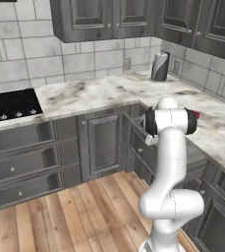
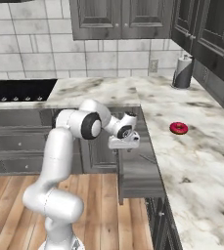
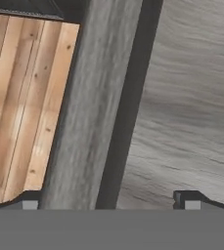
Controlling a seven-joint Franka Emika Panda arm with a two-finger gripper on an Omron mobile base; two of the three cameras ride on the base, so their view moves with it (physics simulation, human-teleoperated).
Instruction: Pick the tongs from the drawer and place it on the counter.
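Observation:
The drawer (image 2: 141,172) stands pulled out from under the counter (image 2: 197,161), its lighter grey inside showing. My gripper (image 2: 123,144) hovers over the drawer's front wall, fingers pointing down. In the hand view the gripper (image 3: 111,201) is open, its two fingertips (image 3: 30,203) set wide apart on either side of the wall's top edge (image 3: 91,112), with the grey drawer floor (image 3: 187,122) to the right. Nothing is between the fingers. The tongs are mostly hidden. From the left base view the gripper (image 1: 151,140) sits behind my forearm, above the drawer (image 1: 136,129).
A red donut (image 2: 178,128) lies on the counter right of the drawer. A paper towel roll (image 2: 183,72) stands in the back corner. The black cooktop (image 1: 11,104) is far left. Wooden floor (image 3: 25,97) lies beyond the drawer front.

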